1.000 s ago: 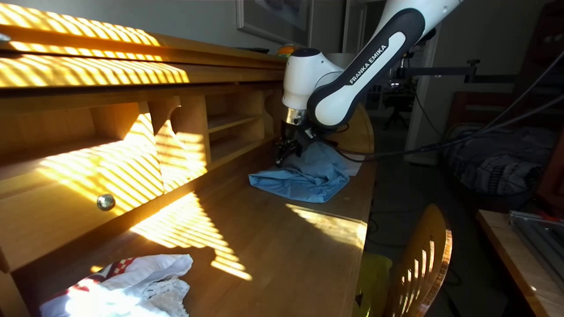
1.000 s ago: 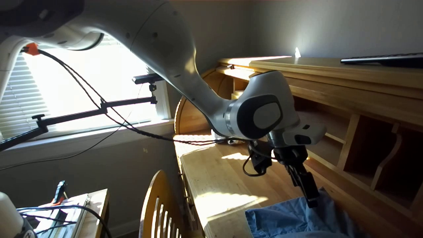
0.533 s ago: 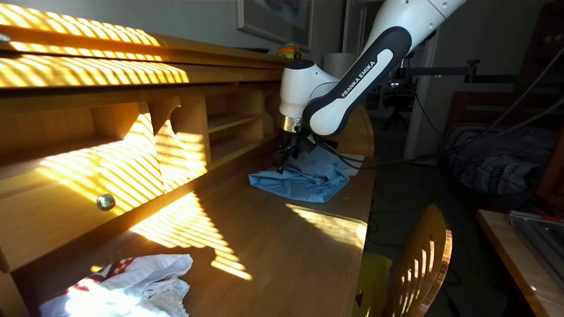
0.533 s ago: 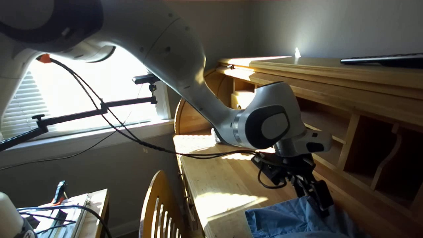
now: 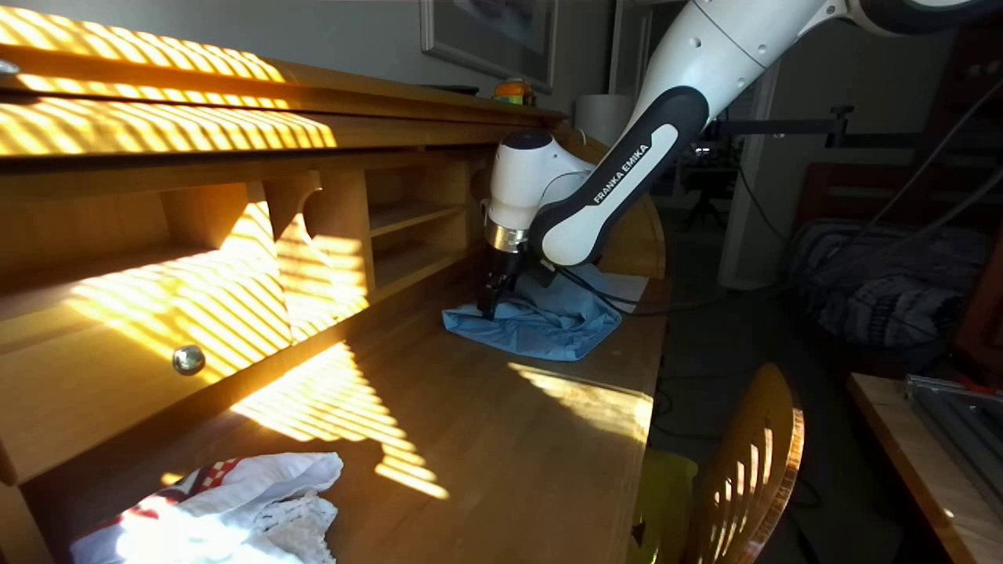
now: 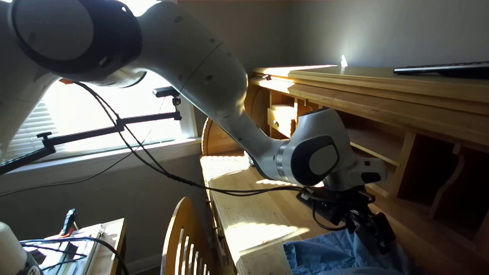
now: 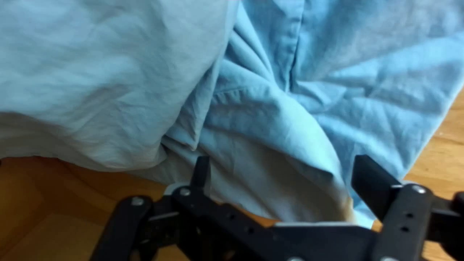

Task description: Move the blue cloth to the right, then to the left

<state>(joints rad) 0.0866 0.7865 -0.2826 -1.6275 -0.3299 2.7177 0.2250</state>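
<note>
Blue cloth (image 5: 556,333) lies rumpled at the far end of the worktop (image 5: 501,462) in an exterior view, the end effector (image 7: 282,163) over it, jaws parted wide

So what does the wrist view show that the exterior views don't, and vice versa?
Only the wrist view: a close-up of a seam in the blue cloth, and cloth folds seen between the fingers of the open gripper.
Only the exterior views: the robot arm, the wooden chair and, in an exterior view, a white cloth with red trim.
Both: blue cloth, gripper and wooden desk.
</note>
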